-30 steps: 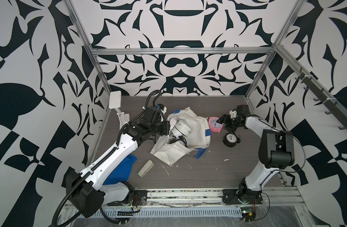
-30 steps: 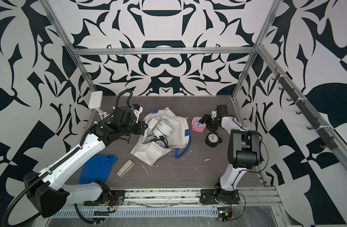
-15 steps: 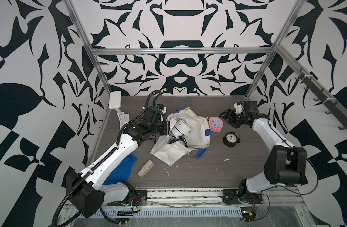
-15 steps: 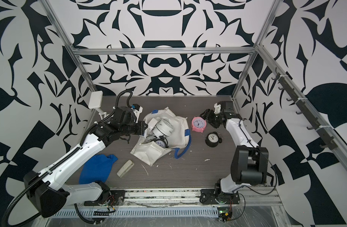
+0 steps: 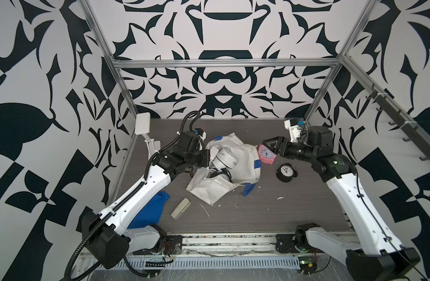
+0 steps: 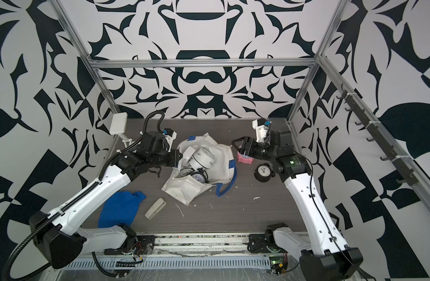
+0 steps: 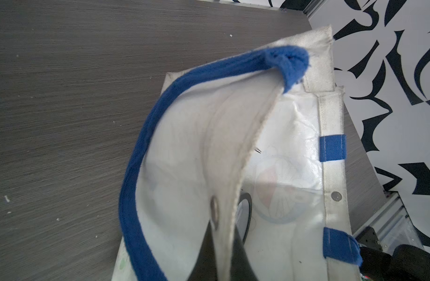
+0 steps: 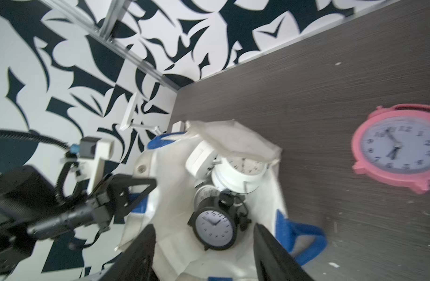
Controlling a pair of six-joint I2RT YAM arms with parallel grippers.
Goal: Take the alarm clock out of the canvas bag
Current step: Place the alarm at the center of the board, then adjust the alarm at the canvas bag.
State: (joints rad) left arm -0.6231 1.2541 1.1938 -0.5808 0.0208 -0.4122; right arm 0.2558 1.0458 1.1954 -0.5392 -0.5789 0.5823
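Near frame centre in a top view, the canvas bag (image 5: 245,158) held the black alarm clock (image 8: 215,227), seemingly rigid and light, graspable across its case. The left gripper (image 7: 222,238) fingers pinched the bag's rim; the right gripper (image 5: 268,147) fingers stood spread, empty.

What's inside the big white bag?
Alarm clocks are piled in the canvas bag: a white clock, a black clock and a grey clock peeking out between them. The clocks and floppy cloth hide the bottom, so more may be there.
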